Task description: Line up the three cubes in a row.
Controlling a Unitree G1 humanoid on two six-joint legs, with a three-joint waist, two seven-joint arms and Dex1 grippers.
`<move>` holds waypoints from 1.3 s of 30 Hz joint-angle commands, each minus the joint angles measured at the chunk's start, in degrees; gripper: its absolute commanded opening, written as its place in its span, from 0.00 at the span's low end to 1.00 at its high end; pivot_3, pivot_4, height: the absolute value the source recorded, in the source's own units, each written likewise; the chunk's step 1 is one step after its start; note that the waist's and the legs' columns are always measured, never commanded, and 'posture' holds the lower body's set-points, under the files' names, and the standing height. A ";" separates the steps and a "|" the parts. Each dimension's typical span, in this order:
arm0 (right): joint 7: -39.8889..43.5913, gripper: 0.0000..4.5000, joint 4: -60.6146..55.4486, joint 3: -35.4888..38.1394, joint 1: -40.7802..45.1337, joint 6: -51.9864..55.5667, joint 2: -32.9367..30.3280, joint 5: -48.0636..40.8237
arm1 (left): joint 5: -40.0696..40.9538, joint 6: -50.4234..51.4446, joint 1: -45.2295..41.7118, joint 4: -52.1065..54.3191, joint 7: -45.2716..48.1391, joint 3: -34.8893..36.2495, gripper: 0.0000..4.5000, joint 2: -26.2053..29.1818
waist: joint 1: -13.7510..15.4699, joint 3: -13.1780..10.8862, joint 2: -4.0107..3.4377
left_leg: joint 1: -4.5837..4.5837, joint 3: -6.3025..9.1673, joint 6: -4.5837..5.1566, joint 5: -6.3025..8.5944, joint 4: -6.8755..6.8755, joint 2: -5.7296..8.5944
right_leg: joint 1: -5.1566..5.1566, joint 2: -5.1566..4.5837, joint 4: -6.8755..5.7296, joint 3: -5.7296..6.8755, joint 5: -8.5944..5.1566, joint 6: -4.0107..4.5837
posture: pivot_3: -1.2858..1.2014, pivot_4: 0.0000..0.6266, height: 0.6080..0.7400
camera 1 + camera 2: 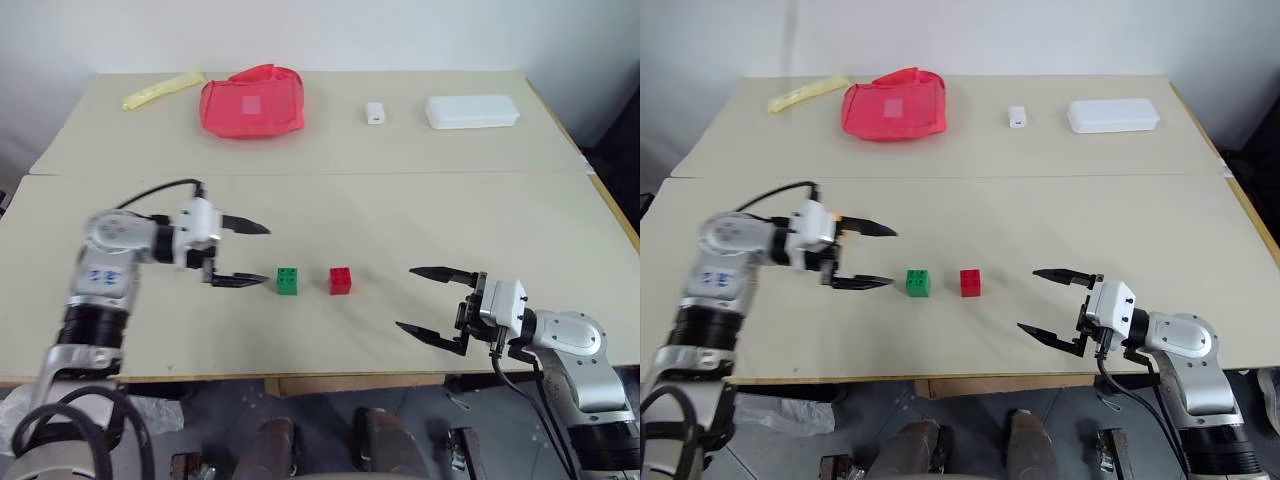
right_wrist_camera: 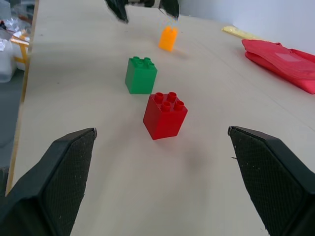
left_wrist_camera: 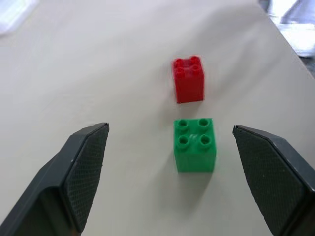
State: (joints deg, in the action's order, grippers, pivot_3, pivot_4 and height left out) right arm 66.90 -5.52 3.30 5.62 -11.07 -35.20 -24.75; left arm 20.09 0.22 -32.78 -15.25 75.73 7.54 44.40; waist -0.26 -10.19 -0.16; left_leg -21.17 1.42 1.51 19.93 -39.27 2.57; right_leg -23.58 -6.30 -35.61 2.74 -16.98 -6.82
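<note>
Head views overlook table [image 1: 400,210] (wrists close).

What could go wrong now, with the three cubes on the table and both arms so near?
1. The left gripper hangs open right beside the green cube; a careless sweep could knock it out of line.
2. The orange-yellow cube sits under that gripper, hidden from the head views, so it might get bumped.
3. The right gripper, open and facing the red cube, could push it if it advances.

Three cubes [image 2: 141,74] on table [image 1: 400,210], pouch [image 1: 252,102] behind.
</note>
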 commanded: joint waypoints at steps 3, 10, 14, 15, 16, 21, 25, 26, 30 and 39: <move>-1.22 1.00 -0.10 -0.55 6.13 2.29 3.43 -3.61 | 6.09 3.22 16.66 4.10 -11.56 20.21 0.98 1.56 | -0.26 0.00 -0.03 | 0.07 0.01 -0.01 0.00 0.04 0.01 | 0.02 -0.04 0.00 -0.09 0.00 0.01 | 0.52 0.24 1.00; -0.74 1.00 0.07 -1.61 9.92 2.29 6.64 -4.29 | 6.26 -0.65 40.09 8.49 -25.43 35.08 0.98 -7.55 | 0.61 0.03 0.27 | -0.04 0.24 -0.01 0.02 0.08 0.06 | 0.08 -0.16 0.09 -0.10 -0.03 0.07 | 0.52 0.24 1.00; -0.24 1.00 -1.62 -2.75 10.55 2.38 7.47 -4.75 | 6.70 -0.97 48.65 11.81 -29.71 37.52 0.98 -12.70 | 1.58 0.07 0.33 | 0.03 0.38 0.00 0.03 0.07 0.15 | 0.26 -0.27 0.41 -0.05 -0.02 0.09 | 0.52 0.24 1.00; -0.55 1.00 -2.20 -3.04 10.72 2.43 7.85 -4.92 | 6.65 -1.22 50.33 12.37 -30.45 37.51 0.98 -13.99 | 1.54 0.06 0.31 | 0.05 0.37 0.01 0.03 0.07 0.15 | 0.27 -0.28 0.45 -0.06 -0.02 0.09 | 0.52 0.24 1.00; -0.77 1.00 -2.57 -3.11 10.83 2.57 8.06 -5.08 | 6.59 -1.38 51.25 12.88 -31.00 37.37 0.98 -14.69 | 1.52 0.06 0.31 | 0.05 0.37 0.01 0.04 0.09 0.15 | 0.27 -0.28 0.47 -0.07 -0.02 0.09 | 0.52 0.24 1.00; -1.12 1.00 -4.58 -3.56 9.57 4.62 7.59 -4.99 | 8.15 2.87 47.69 21.24 -35.90 31.97 0.98 -17.12 | 1.88 0.08 0.34 | 0.02 0.47 -0.02 0.04 0.11 0.13 | 0.28 -0.27 0.48 0.01 -0.02 0.10 | 0.52 0.24 1.00; -0.66 1.00 -5.17 -3.80 9.46 5.37 6.85 -4.58 | 7.75 7.13 37.26 21.02 -40.57 27.50 0.98 -15.32 | 1.66 0.09 0.36 | 0.05 0.58 -0.09 -0.02 0.11 0.18 | 0.32 -0.27 0.41 0.08 0.02 0.14 | 0.52 0.24 1.00; -0.88 1.00 -5.24 -3.78 9.73 5.56 6.76 -4.48 | 7.35 8.28 33.55 19.24 -41.14 25.80 0.98 -14.68 | 1.56 0.09 0.36 | 0.05 0.57 -0.09 -0.02 0.11 0.18 | 0.30 -0.25 0.37 0.07 0.02 0.14 | 0.52 0.24 1.00; -1.57 1.00 -5.56 -4.43 10.55 6.28 6.51 -3.73 | 4.42 10.14 20.82 8.48 -39.00 18.58 0.98 -11.85 | 1.17 0.10 0.35 | 0.03 0.50 -0.15 -0.06 0.11 0.20 | 0.14 -0.16 -0.01 0.06 0.02 0.16 | 0.52 0.24 1.00; -3.73 1.00 -8.70 -4.13 8.53 7.28 5.51 -2.77 | -6.24 -1.41 -5.57 -29.42 -32.42 7.41 0.98 -6.82 | 0.17 0.09 0.37 | -0.02 0.28 -0.09 -0.10 0.11 0.30 | 0.00 0.07 -0.09 0.46 0.02 0.14 | 0.52 0.24 1.00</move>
State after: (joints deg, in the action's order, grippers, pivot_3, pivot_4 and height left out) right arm 63.84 -11.79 -1.87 14.57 -3.65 -29.02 -27.12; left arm 15.01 1.69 -36.82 -41.32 42.20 15.11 36.64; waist -0.09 -10.09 0.21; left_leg -21.20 1.69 1.43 19.83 -39.16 2.89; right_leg -23.60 -6.25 -35.70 3.18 -16.96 -6.69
